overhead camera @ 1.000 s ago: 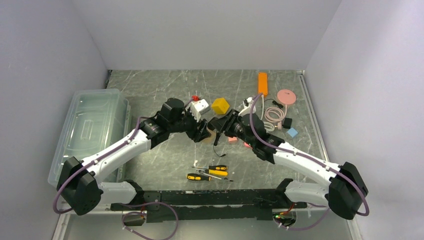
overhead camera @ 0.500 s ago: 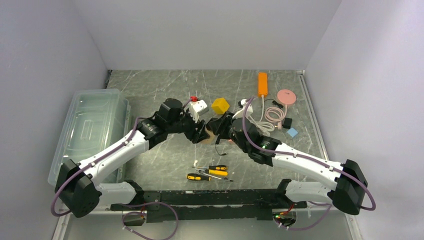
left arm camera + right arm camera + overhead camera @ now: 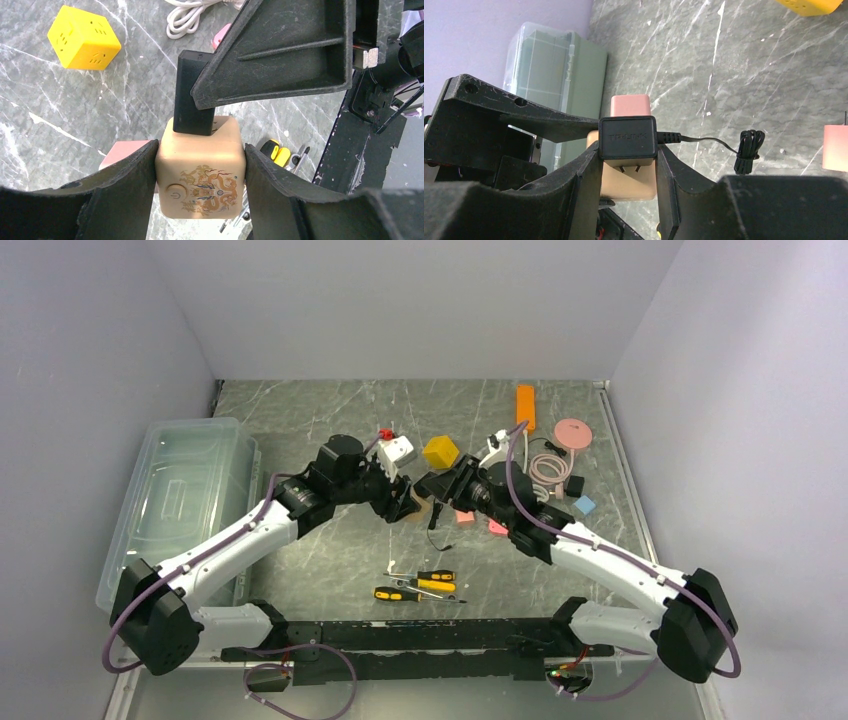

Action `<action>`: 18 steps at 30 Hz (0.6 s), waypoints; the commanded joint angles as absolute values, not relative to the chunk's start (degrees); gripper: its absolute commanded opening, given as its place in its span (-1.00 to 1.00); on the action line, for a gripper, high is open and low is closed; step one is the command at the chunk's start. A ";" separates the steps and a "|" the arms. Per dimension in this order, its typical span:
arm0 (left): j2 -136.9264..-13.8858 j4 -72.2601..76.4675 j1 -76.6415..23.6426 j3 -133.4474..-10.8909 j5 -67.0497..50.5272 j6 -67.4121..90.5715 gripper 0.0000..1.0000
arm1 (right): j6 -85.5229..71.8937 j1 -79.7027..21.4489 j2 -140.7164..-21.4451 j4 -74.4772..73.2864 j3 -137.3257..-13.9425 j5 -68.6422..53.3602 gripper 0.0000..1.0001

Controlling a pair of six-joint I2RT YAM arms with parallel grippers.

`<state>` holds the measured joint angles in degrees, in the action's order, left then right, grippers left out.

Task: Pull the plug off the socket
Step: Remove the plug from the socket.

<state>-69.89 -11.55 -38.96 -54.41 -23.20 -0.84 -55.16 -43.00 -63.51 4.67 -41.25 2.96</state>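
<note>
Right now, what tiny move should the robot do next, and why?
Probably the right pincer should pull the black plug straight away from the tan socket cube while the left pincer holds it. Both are clamped on, and no metal prongs show, so it looks still seated.

My left arm (image 3: pixel 225 550) reaches from its base up and inward to the socket cube (image 3: pixel 200 165), with the elbow low and the wrist bent toward the cube. My left gripper (image 3: pixel 200 187) is closed on the cube, one finger (image 3: pixel 127 185) pressed flat against each of two opposite sides. My right arm (image 3: pixel 610 565) stretches in from the far side of the cube, its wrist facing my left one. My right gripper (image 3: pixel 627 150) clamps the black plug (image 3: pixel 627 137) seated in the cube, one finger on each flank. Both grippers crowd close together at the cube
</note>
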 commanded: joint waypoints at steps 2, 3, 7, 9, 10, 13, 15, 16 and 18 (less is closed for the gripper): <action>-69.59 -11.72 -36.72 -55.22 -17.61 -1.16 -1.00 | -54.53 -42.76 -61.93 7.82 -39.69 3.22 -1.00; -69.60 -11.75 -36.74 -55.24 -17.52 -1.16 -1.00 | -53.93 -43.43 -62.08 7.29 -39.93 4.41 -1.00; -70.15 -12.34 -36.74 -55.77 -17.12 -1.29 -1.00 | -50.63 -48.36 -63.14 3.09 -43.23 13.49 -1.00; -70.02 -12.25 -36.73 -55.72 -16.61 -1.11 -1.00 | -49.21 -50.96 -63.97 0.57 -45.24 18.08 -1.00; -69.83 -12.11 -36.73 -55.52 -16.15 -1.02 -1.00 | -48.61 -52.00 -64.41 -0.91 -46.10 20.18 -1.00; -68.84 -11.40 -36.67 -54.92 -15.01 -0.89 -1.00 | -47.07 -54.82 -65.67 -4.42 -48.47 25.74 -1.00; -68.45 -11.17 -36.66 -54.77 -14.64 -0.81 -1.00 | -46.33 -56.35 -66.25 -6.34 -49.89 28.46 -1.00; -68.32 -11.19 -36.65 -54.76 -14.55 -0.79 -1.00 | -46.12 -56.72 -66.41 -6.74 -50.35 28.85 -1.00; -68.23 -11.09 -36.65 -54.67 -14.63 -0.86 -1.00 | -46.69 -56.78 -66.39 -6.78 -50.26 28.29 -1.00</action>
<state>-69.89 -14.90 -38.81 -54.33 -22.83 -0.84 -48.23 -55.37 -66.81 -2.52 -47.55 23.79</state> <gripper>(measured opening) 0.629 0.415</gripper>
